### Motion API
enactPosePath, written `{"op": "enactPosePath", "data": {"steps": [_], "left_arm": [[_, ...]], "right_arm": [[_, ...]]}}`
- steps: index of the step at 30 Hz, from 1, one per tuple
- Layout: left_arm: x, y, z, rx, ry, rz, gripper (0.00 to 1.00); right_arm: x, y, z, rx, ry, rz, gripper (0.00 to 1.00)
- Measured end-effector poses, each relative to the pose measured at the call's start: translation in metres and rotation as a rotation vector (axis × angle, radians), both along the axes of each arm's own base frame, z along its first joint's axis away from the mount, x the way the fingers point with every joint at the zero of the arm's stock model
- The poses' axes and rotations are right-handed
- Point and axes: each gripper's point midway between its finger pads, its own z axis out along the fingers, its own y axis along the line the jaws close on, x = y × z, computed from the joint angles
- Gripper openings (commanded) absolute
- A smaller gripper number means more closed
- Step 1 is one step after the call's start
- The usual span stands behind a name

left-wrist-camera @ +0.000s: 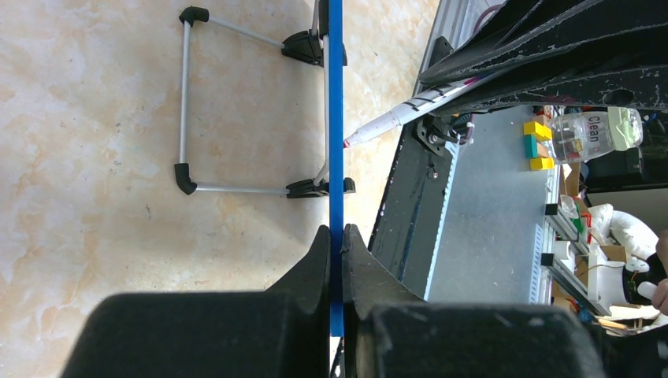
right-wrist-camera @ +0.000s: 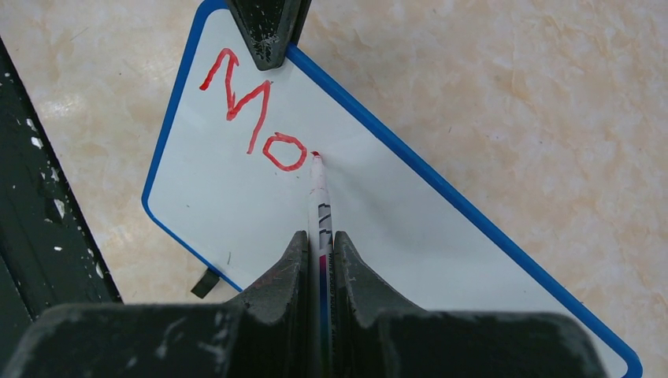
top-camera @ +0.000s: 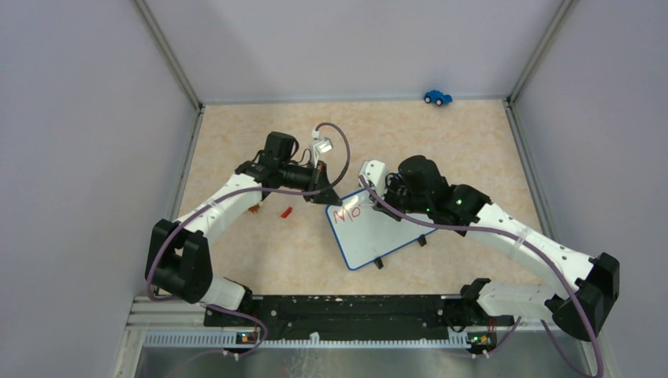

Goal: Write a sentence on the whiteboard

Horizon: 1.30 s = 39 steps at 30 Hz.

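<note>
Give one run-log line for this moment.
left gripper shut on whiteboard | right gripper shut on marker | sentence: only "Mo"

The left claw (left-wrist-camera: 336,236) pinches the board (left-wrist-camera: 336,94), seen edge-on as a blue strip running straight up from its tips. Up and right of the claw, a marker (left-wrist-camera: 394,120) meets the board tip-first. To the left, wire feet (left-wrist-camera: 185,102) rest on the beige surface (left-wrist-camera: 94,173).

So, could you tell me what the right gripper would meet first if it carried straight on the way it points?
The whiteboard: the marker in the right gripper points at its face, tip beside the red "Mo", seemingly touching.
</note>
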Motion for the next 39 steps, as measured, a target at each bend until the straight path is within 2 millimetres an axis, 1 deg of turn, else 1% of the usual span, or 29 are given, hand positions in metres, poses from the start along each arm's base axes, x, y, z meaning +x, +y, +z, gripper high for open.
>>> {"op": "enactPosePath", "data": {"steps": [10, 19, 25, 30, 35, 39], "left_arm": [[0.000, 0.000, 0.000, 0.001, -0.001, 0.001, 0.00], [0.002, 0.001, -0.002, 0.003, 0.002, 0.006, 0.00], [0.002, 0.001, -0.002, 0.002, 0.004, 0.005, 0.00], [0.002, 0.001, -0.002, 0.001, 0.004, 0.005, 0.00], [0.001, 0.001, -0.001, -0.002, 0.006, 0.001, 0.00], [0.001, 0.001, -0.001, -0.003, 0.006, 0.000, 0.00]], "right_arm": [[0.000, -0.001, -0.002, -0.006, -0.001, -0.002, 0.00], [-0.009, -0.011, -0.021, -0.056, 0.040, 0.007, 0.00], [-0.009, -0.011, -0.022, -0.057, 0.042, 0.005, 0.00], [-0.007, -0.012, -0.018, -0.054, 0.036, -0.013, 0.00], [0.003, -0.010, -0.002, -0.035, -0.007, -0.044, 0.00], [0.007, -0.011, 0.004, -0.028, -0.025, -0.064, 0.00]]}}
